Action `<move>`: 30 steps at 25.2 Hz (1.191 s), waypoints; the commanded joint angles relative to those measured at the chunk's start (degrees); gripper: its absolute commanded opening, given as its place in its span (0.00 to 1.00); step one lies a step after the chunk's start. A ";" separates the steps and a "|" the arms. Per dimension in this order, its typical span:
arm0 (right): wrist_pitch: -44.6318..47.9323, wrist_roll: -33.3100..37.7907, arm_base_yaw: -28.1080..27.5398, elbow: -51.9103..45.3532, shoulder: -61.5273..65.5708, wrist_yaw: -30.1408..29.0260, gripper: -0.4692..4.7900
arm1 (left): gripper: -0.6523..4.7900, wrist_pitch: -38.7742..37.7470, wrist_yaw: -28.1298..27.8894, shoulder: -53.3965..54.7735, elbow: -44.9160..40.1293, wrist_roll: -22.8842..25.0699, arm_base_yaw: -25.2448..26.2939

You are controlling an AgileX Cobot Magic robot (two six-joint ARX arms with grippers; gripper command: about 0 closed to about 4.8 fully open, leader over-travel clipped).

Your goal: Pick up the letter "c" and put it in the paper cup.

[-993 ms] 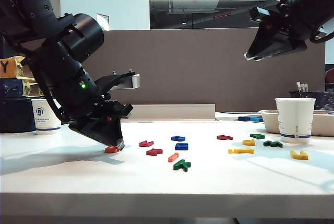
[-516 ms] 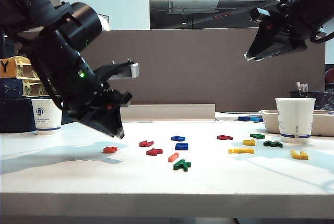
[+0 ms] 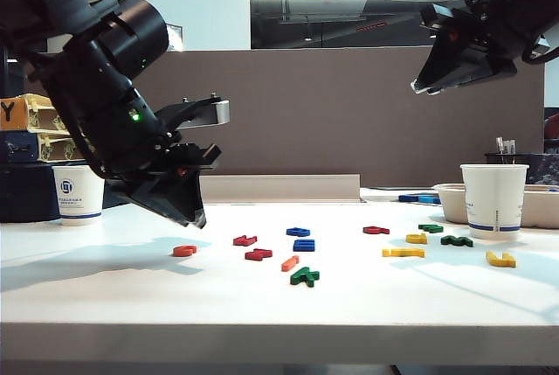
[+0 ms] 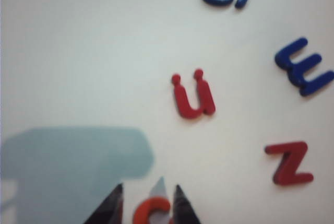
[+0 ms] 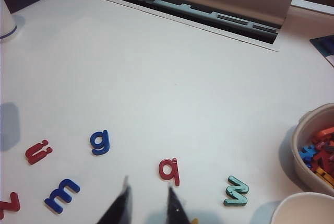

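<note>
The letter "c" (image 3: 184,251), small and orange-red, lies flat on the white table left of the other letters. My left gripper (image 3: 196,216) hangs just above it, tilted down, jaws open and holding nothing. In the left wrist view the letter "c" (image 4: 153,211) shows on the table between the two dark fingertips of the left gripper (image 4: 148,192). One paper cup (image 3: 493,200) stands at the right by a bowl, and another paper cup (image 3: 77,193) at the far left. My right gripper (image 3: 421,90) is high at the upper right, open and empty, the same as the right gripper (image 5: 147,190) in its own wrist view.
Red letters (image 3: 245,240), blue ones (image 3: 303,245), an orange bar (image 3: 290,263) and a green letter (image 3: 305,276) lie mid-table, with yellow and green letters (image 3: 403,252) further right. A bowl (image 5: 311,125) holds more letters. A slot (image 5: 198,12) runs along the table's back.
My left gripper has risen off the table from the letter "c". The letter stayed lying where it was. The right arm has barely moved.
</note>
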 commanded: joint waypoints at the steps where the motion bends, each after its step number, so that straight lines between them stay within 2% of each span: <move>1: 0.50 -0.28 0.00 0.22 -0.48 0.15 0.25 | 0.35 -1.99 0.02 -1.66 0.35 0.07 -0.04; 3: 0.55 -0.28 0.00 0.22 -0.48 0.15 0.25 | 0.35 -3.19 0.02 -2.25 0.33 0.09 -0.04; 7: 0.52 -0.28 0.00 0.22 -0.66 0.15 0.25 | 0.46 -4.63 0.00 -2.21 0.33 0.70 -0.04; 27: 0.48 -0.28 0.00 0.20 -0.96 0.17 0.25 | 0.46 -2.38 -0.42 -0.33 0.33 0.46 -0.04; 30: 0.33 -0.28 0.00 0.20 -0.96 0.17 0.25 | 0.46 -1.40 -2.82 -0.04 0.33 0.44 -0.04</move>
